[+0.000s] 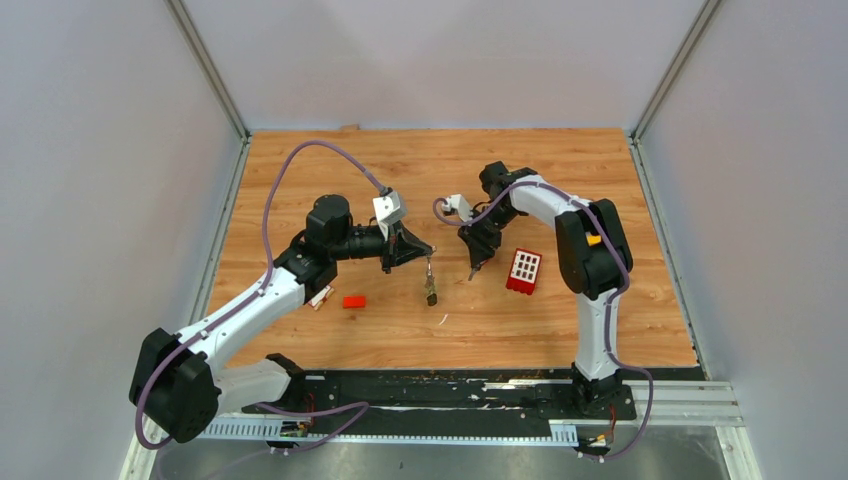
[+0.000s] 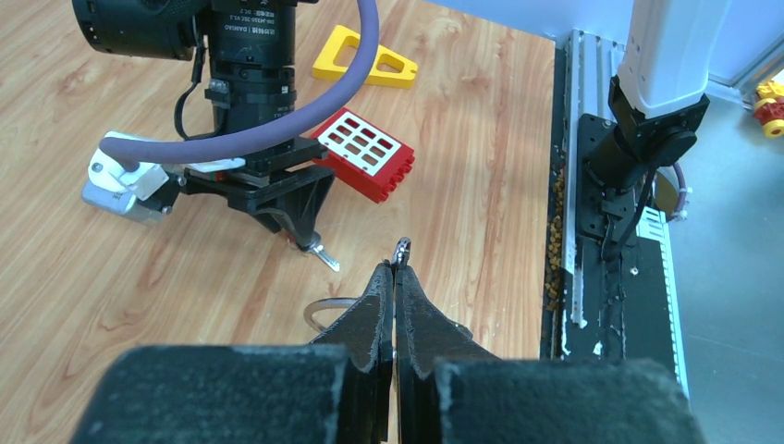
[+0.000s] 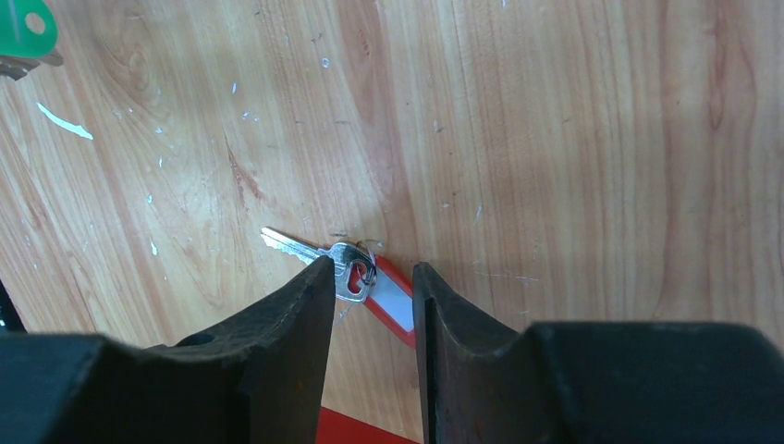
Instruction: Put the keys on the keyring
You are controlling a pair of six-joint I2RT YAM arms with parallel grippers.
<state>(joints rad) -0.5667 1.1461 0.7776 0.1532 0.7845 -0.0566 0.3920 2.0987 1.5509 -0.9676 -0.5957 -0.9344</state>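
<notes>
High above wood tabletop (image 1: 600, 180), pinching keyring (image 2: 325, 301) tight in left gripper (image 2: 395, 268); hovering right gripper (image 3: 372, 268) half-open over key (image 3: 310, 252), lying crosswise, blade jutting past one finger.

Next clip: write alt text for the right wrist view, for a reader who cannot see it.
The open right end effector points down at a wooden table, where a silver key joined to a red-and-white tag lies at its fingertips. A green key head shows in the top left corner.
</notes>
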